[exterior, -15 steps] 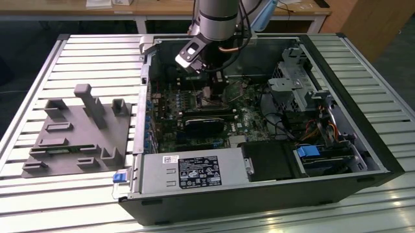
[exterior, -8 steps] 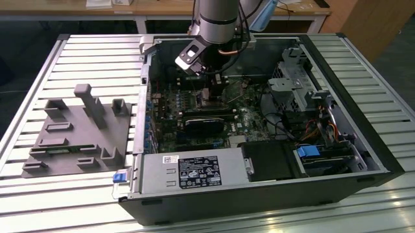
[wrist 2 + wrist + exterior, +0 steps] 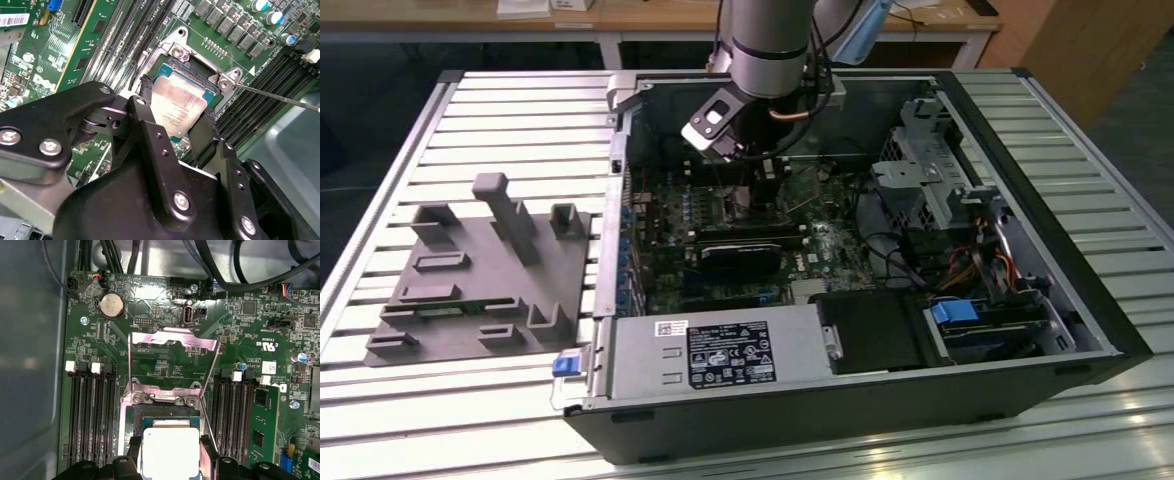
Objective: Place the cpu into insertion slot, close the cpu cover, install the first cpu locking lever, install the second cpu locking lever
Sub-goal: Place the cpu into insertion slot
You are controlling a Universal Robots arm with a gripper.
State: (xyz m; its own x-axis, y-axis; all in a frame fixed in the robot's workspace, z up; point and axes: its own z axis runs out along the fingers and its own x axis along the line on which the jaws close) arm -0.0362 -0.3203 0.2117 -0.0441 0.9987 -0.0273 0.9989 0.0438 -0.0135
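In both wrist views the cpu (image 3: 181,97) (image 3: 170,446), a silvery square chip, sits between my two black fingers (image 3: 145,92), directly over the insertion slot (image 3: 196,67) (image 3: 165,412). My gripper (image 3: 176,104) (image 3: 170,456) is shut on the cpu's two opposite edges. Whether the chip rests in the slot or hovers just above it I cannot tell. The cpu cover (image 3: 172,341), a silvery frame with a window, stands swung open behind the slot. A thin locking lever (image 3: 280,95) sticks out beside the slot. In the exterior view the gripper (image 3: 744,185) reaches down into the open computer case.
Long black memory slots (image 3: 92,415) flank the socket on both sides. A dark circuit card stands on the board near the arm. Cables (image 3: 907,260) and a drive cage (image 3: 934,170) fill the exterior view's right. A grey fixture (image 3: 487,265) stands outside the case.
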